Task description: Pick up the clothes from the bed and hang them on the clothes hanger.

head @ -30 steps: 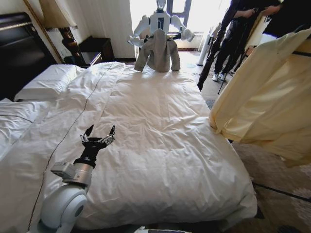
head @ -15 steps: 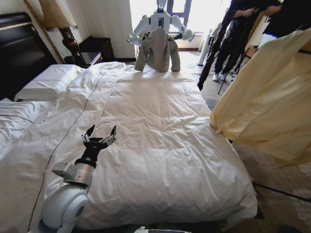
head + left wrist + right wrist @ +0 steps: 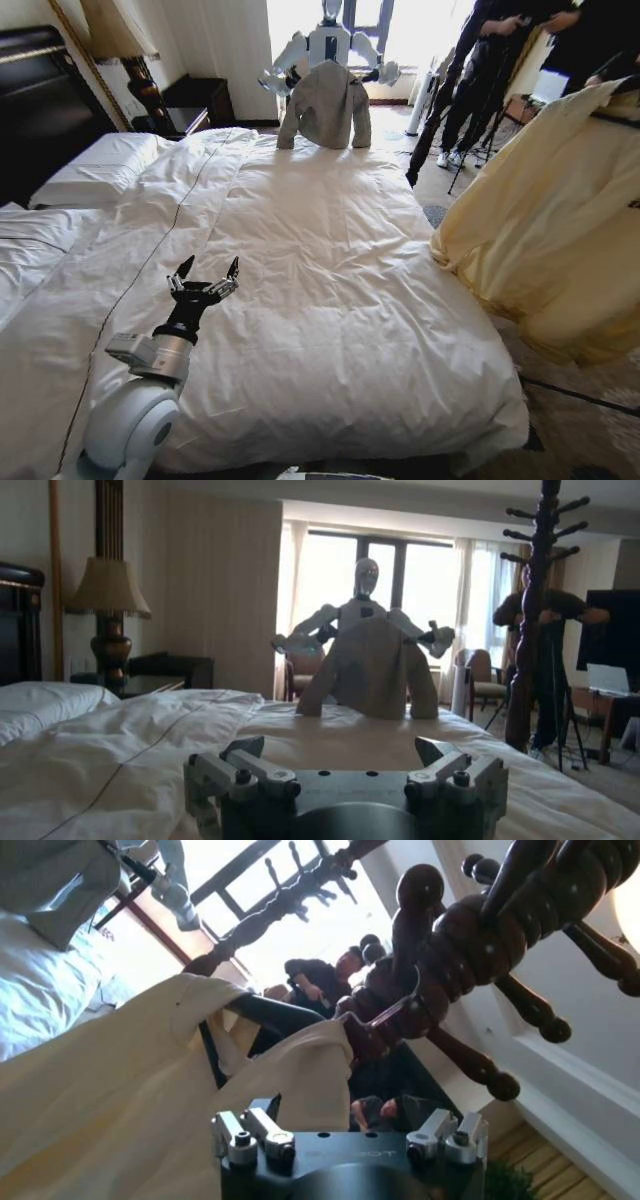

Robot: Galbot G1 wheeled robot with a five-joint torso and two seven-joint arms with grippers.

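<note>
The shirt [image 3: 545, 230] hangs on the hanger [image 3: 275, 1014], hooked on a wooden coat stand [image 3: 440, 937] beside the bed [image 3: 330, 290]. Left gripper [image 3: 204, 279] hovers over the duvet, jaws open; right gripper [image 3: 345, 1134] sits below the hook, jaws open.

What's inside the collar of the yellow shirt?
A black hanger sits inside the yellow shirt, its hook on the wooden coat stand. The hanger's far arm is covered by cloth.

Lit by daylight from the window [image 3: 400, 607], blown out to white glare. Dim foreground in the left wrist view; bent edges in the head view.
</note>
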